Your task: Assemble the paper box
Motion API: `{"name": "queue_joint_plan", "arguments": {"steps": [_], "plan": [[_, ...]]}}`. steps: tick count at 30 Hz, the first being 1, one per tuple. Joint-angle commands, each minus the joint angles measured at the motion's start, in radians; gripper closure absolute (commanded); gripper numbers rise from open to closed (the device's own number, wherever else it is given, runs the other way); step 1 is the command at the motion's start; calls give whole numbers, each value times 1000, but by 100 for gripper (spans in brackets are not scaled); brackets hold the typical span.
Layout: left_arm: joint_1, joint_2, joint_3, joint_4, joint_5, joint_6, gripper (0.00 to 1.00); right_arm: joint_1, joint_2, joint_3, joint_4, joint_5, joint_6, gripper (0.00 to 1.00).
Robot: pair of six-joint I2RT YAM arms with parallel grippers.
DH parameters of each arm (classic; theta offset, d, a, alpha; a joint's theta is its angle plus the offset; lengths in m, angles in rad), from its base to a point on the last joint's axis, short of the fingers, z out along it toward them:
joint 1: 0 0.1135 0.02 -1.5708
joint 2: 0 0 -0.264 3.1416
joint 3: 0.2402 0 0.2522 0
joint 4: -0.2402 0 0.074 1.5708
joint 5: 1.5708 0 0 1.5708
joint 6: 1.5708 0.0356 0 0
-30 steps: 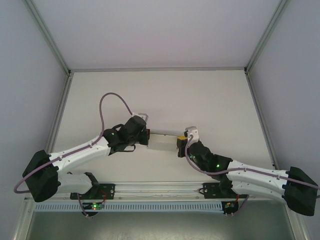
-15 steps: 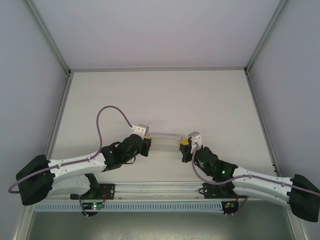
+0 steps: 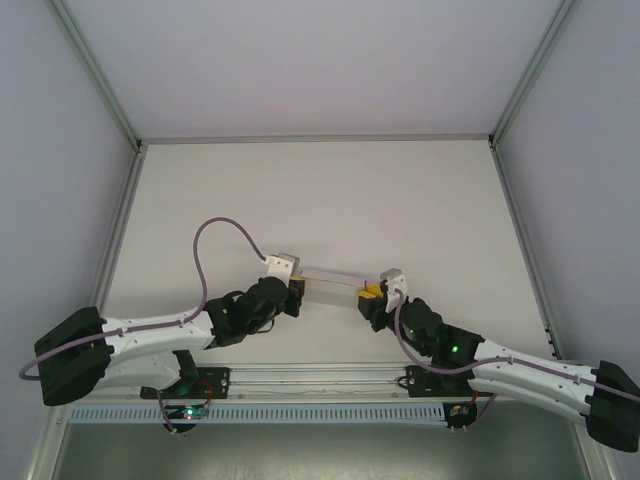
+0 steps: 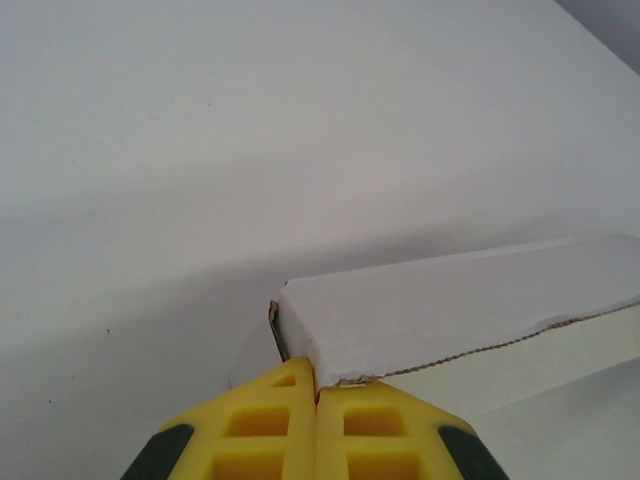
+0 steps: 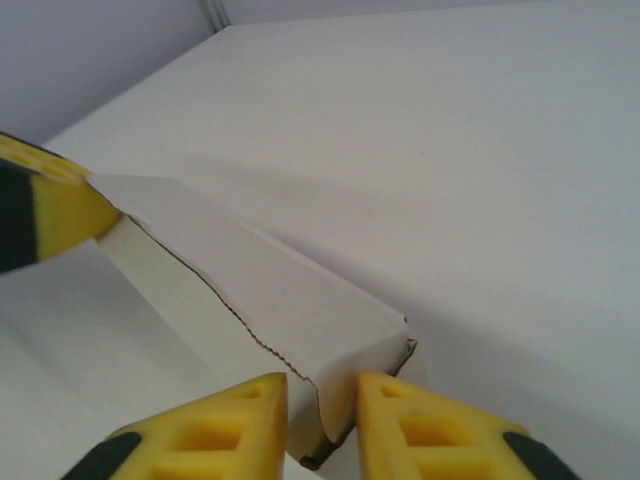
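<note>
1. Spanning the gap between the two arms, the paper box [image 3: 330, 279] shows in the top external view as a long, narrow white card box. It is near the front middle of the white table [image 3: 330, 190].
2. The left gripper [image 3: 296, 292] is at the box's left end and the right gripper [image 3: 370, 292] at its right end. Both arms reach inward from their bases at the near edge.
3. In the left wrist view the yellow fingers [image 4: 270, 410] are pressed fully together, with no gap between them. They pinch the near corner of the box, so this claw is closed on the card.
4. From that pinched corner the box runs away to the right. It has a bright white top face and a shaded, cream-looking side face. A fine jagged edge runs along the line where the two faces meet.
5. A soft shadow lies on the table below and beside the box. Whether its underside rests on the surface cannot be told.
6. In the right wrist view the two yellow fingertips [image 5: 240, 410] stand a little apart, so the jaws are partly open. The end of the box, with its small end flap, sits in the gap between them. Whether either pad touches the card cannot be told.
7. The same view shows a yellow finger of the left gripper at the far end of the box.
</note>
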Motion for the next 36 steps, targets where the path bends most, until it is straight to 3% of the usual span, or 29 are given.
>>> {"name": "queue_joint_plan", "arguments": {"steps": [1,6,9,10,15,23,32,36], "plan": [[-43,78,-13,-263,36,-40,100,14,-44,35,-179,-55,68,65],[-61,121,31,-294,-5,-65,100,12,-97,85,-266,2,119,42],[-73,129,41,-298,-29,-75,100,12,-107,110,-326,38,156,7],[-77,130,40,-293,-31,-75,100,12,-110,117,-342,49,168,2],[-85,132,39,-290,-54,-84,100,10,-136,162,-465,128,252,1],[-97,141,47,-288,-66,-82,100,-1,-182,256,-506,180,251,1],[-103,139,55,-286,-73,-81,100,-77,-6,383,-554,230,212,1],[-104,147,61,-291,-77,-83,100,-138,64,382,-545,171,211,1]]}}
